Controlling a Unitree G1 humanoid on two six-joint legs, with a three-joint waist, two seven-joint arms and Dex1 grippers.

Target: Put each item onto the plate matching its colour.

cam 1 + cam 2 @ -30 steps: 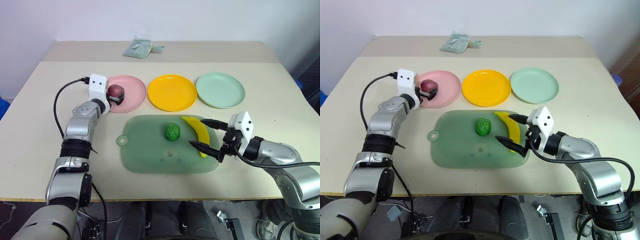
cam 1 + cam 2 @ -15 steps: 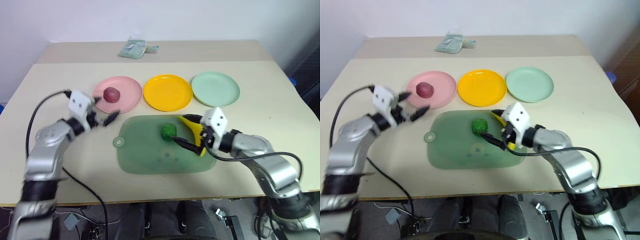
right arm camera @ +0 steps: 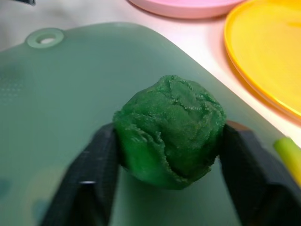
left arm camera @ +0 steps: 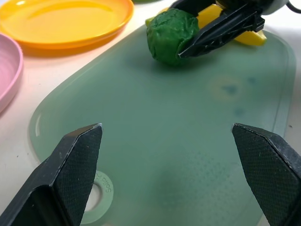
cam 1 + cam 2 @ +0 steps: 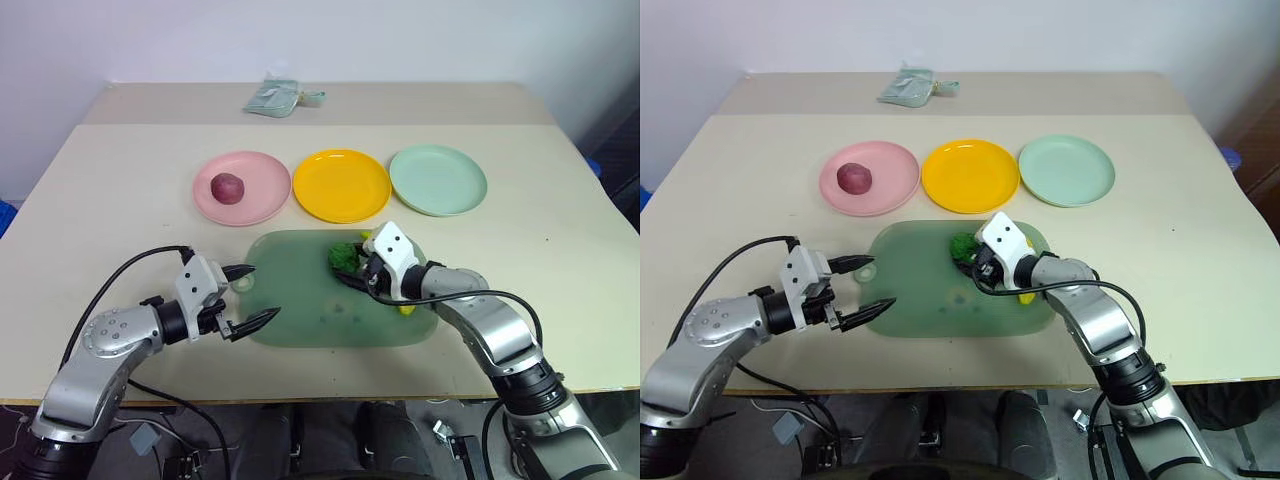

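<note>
The green broccoli lump (image 3: 170, 129) sits on the translucent green board (image 5: 300, 312), and my right gripper (image 5: 350, 270) is shut on it, one black finger pressed against each side. Most of the yellow banana (image 4: 249, 36) lies hidden under that gripper. The dark red fruit (image 5: 227, 186) rests on the pink plate (image 5: 266, 196). Beside it stand the yellow plate (image 5: 341, 185) and the mint green plate (image 5: 437, 180), both bare. My left gripper (image 5: 265, 292) hangs open and holds nothing at the board's left end, near its ring tab.
A small pale grey-green pouch (image 5: 272, 97) lies at the far edge of the tan table (image 5: 560, 230). A black cable trails from my left wrist over the near left part of the table.
My left gripper let go of the red fruit on the pink plate and drew back to the board's near left end. My right gripper moved left over the banana and shut on the broccoli.
</note>
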